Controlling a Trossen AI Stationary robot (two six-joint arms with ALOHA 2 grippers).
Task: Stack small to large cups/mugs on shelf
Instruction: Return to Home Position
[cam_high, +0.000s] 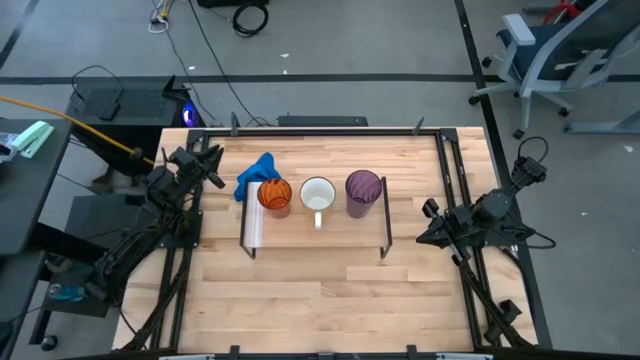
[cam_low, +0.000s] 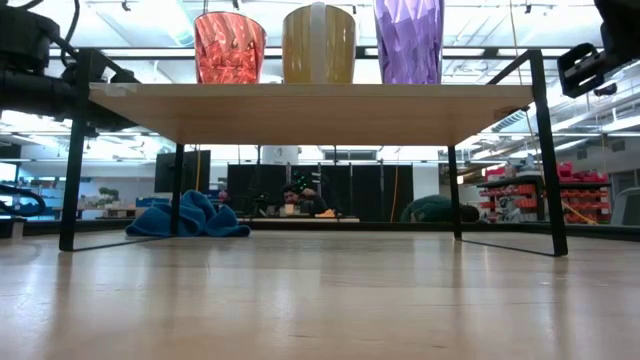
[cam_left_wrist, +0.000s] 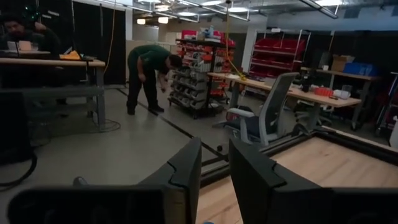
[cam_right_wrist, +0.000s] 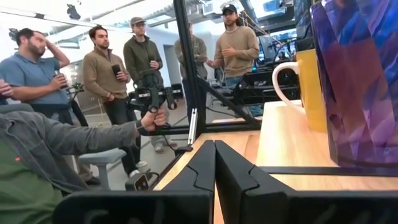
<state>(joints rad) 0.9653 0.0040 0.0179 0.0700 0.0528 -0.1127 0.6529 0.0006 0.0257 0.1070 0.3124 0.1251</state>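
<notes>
The light-wood shelf (cam_high: 315, 232) stands mid-table on thin black legs. On its board (cam_low: 310, 100) three vessels stand upright on their bases in a row, apart from each other: the orange cup (cam_high: 275, 194) at the left, the yellow mug (cam_high: 317, 195) in the middle with its handle toward the near edge, and the purple tumbler (cam_high: 363, 190) at the right. My left gripper (cam_high: 210, 160) waits at the table's left edge, slightly open (cam_left_wrist: 215, 171) and empty. My right gripper (cam_high: 425, 222) waits to the right of the shelf, shut (cam_right_wrist: 215, 162) and empty, pointing toward the tumbler (cam_right_wrist: 357, 81).
A blue cloth (cam_high: 254, 175) lies crumpled on the table just behind the shelf's left end, also seen under the shelf in the low view (cam_low: 190, 218). A black frame edges the table (cam_high: 330, 128). Several people stand in the room beyond the table (cam_right_wrist: 118, 68).
</notes>
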